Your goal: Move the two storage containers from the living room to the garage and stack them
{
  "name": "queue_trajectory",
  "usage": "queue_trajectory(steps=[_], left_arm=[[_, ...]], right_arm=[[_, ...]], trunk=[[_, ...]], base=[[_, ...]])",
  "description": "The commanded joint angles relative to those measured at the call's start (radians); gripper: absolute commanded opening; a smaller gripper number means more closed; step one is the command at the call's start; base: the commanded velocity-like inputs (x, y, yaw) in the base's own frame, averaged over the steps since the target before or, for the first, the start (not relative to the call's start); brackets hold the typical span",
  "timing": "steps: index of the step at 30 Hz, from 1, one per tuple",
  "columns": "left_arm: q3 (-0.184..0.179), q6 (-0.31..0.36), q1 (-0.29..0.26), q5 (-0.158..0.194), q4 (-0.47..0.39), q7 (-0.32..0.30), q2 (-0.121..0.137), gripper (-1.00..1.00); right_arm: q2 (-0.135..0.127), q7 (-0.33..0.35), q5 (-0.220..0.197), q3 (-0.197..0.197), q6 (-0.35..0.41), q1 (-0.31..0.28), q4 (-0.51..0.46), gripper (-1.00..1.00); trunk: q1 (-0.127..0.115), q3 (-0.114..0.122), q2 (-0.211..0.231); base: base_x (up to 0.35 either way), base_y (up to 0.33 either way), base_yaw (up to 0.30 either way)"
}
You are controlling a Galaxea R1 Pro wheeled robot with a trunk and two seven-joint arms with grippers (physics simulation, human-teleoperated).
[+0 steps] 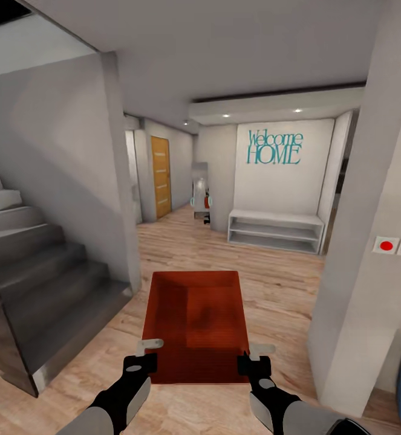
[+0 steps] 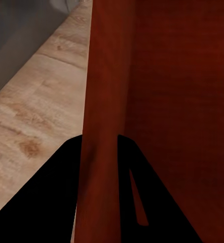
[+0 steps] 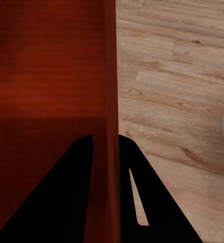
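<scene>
The robot is in a hallway with a light wood-plank floor (image 1: 273,284), and a grey staircase (image 1: 37,278) climbs along its left side. Straight ahead, a white wall carries teal "Welcome HOME" lettering (image 1: 274,148) above a low white shelf bench (image 1: 276,231). Further back on the left there's a wooden door (image 1: 160,176). On the near right, a pale wall corner bears two red round buttons (image 1: 396,246).

And here's the load: one orange-red storage container (image 1: 194,323) rides out in front of the robot, open side up, held level above the planks between both arms.

The left gripper (image 1: 141,356) pinches the container's left side wall near the close corner; in the left wrist view the thin red wall (image 2: 99,152) runs right between the two dark fingers (image 2: 46,202), one inside the bin and one outside. The right gripper (image 1: 251,357) does the same on the opposite wall, its fingers (image 3: 56,202) clamped either side of the red panel (image 3: 111,126) in the right wrist view, with wood floor beyond.
</scene>
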Motion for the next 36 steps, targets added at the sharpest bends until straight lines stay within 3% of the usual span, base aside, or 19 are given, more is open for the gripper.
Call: queue_trajectory(steps=[1,30,36], left_arm=[[0.012,0.007,-0.001,0.017,-0.001,0.011,0.035,-1.0],[0.012,0.007,0.0,0.017,0.0,0.011,0.035,-1.0],[0.012,0.007,-0.001,0.017,0.0,0.011,0.035,-1.0]], right_arm=[[-0.013,0.0,0.005,-0.025,-0.004,-0.001,-0.004,-1.0],[-0.011,0.001,0.005,-0.025,-0.005,-0.001,-0.004,-1.0],[-0.01,0.0,0.005,-0.025,-0.005,-0.001,-0.004,-1.0]], trunk=[[0.001,-0.001,-0.001],[0.001,-0.001,-0.001],[0.001,-0.001,-0.001]], base=[[0.322,0.0,0.0],[0.322,0.0,0.0],[0.323,0.0,-0.159]])
